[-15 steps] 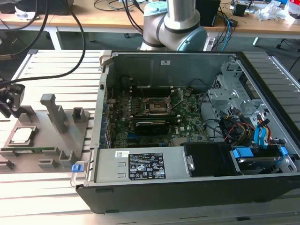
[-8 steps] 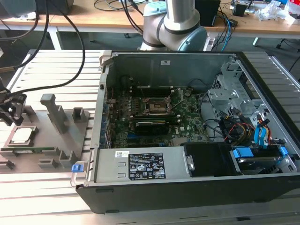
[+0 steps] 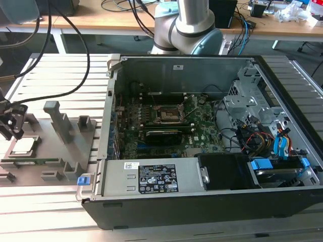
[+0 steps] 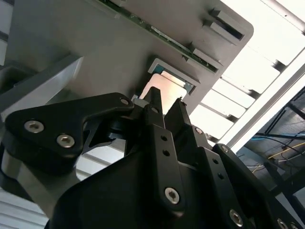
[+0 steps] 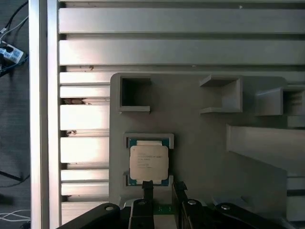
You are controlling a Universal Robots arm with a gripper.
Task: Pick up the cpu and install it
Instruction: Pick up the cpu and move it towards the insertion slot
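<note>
The cpu is a small silvery square chip lying flat in a shallow recess of the grey fixture plate, at the exterior view's left. My gripper hangs just above and beside it, apart from it. In the first wrist view the cpu lies just ahead of my gripper, whose two black fingers stand a little apart with nothing between them. In the second wrist view the cpu shows past the fingertips of the open gripper. The dark socket sits on the motherboard inside the open computer case.
Grey upright blocks and small pockets rise from the fixture plate near the chip. The slatted aluminium table lies under everything. Drive bays and cables fill the case at the exterior view's right. The arm's base stands behind the case.
</note>
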